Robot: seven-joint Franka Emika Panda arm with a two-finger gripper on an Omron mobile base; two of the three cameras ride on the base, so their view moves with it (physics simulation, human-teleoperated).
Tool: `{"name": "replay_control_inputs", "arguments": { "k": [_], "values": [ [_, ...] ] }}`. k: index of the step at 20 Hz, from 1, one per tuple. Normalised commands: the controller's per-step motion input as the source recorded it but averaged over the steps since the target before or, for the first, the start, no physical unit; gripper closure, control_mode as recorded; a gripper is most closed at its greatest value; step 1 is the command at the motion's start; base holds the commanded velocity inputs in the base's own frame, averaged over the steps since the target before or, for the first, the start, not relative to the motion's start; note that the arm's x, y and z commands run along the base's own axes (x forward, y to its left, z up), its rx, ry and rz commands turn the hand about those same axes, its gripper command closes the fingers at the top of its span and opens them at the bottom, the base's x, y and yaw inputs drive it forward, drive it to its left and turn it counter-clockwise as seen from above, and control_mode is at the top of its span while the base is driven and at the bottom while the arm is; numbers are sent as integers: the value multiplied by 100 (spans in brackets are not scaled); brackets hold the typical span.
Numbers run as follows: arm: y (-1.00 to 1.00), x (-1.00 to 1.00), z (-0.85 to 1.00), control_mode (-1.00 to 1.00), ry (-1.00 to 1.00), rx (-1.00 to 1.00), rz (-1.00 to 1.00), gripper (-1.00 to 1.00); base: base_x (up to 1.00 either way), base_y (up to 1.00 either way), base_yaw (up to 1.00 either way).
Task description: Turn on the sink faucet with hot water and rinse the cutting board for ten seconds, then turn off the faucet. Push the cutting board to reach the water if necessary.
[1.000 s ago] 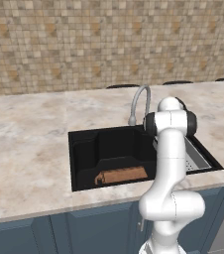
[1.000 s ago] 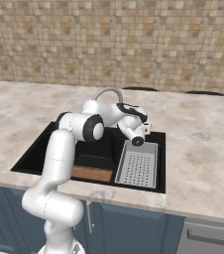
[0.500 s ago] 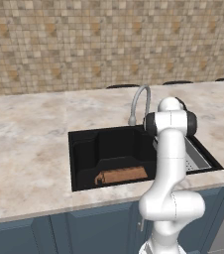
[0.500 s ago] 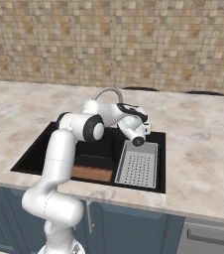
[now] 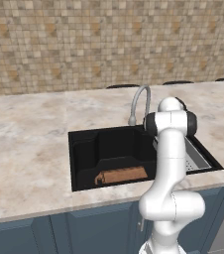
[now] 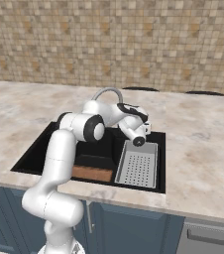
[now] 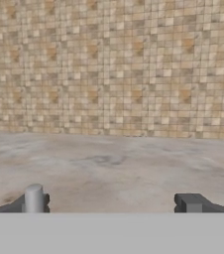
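In the black sink (image 5: 84, 149) we judge the wooden cutting board (image 5: 121, 175) stiff and light, best nudged at an end by our gripper (image 6: 144, 131), jaws released.

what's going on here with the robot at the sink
A white robot arm is reaching over the black sink toward the base of the faucet. Its gripper hangs near the back rim with the jaws wide open, holding nothing. No water is running. The cutting board lies on the sink floor by the front wall, and a grey perforated tray sits in the right part of the basin.
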Motion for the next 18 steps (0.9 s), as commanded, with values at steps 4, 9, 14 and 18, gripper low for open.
{"name": "replay_control_inputs", "arguments": {
  "k": [4, 9, 14, 18],
  "values": [
    [0, 13, 0, -100, 0, 0, 0, -100, 0, 0, 0],
    [-1, 1, 0, -100, 0, 0, -1, -100, 0, 0, 0],
    [-5, 0, 0, -100, 0, 0, -2, -100, 0, 0, 0],
    [-9, 0, 0, -100, 0, 0, -2, -100, 0, 0, 0]
  ]
}}
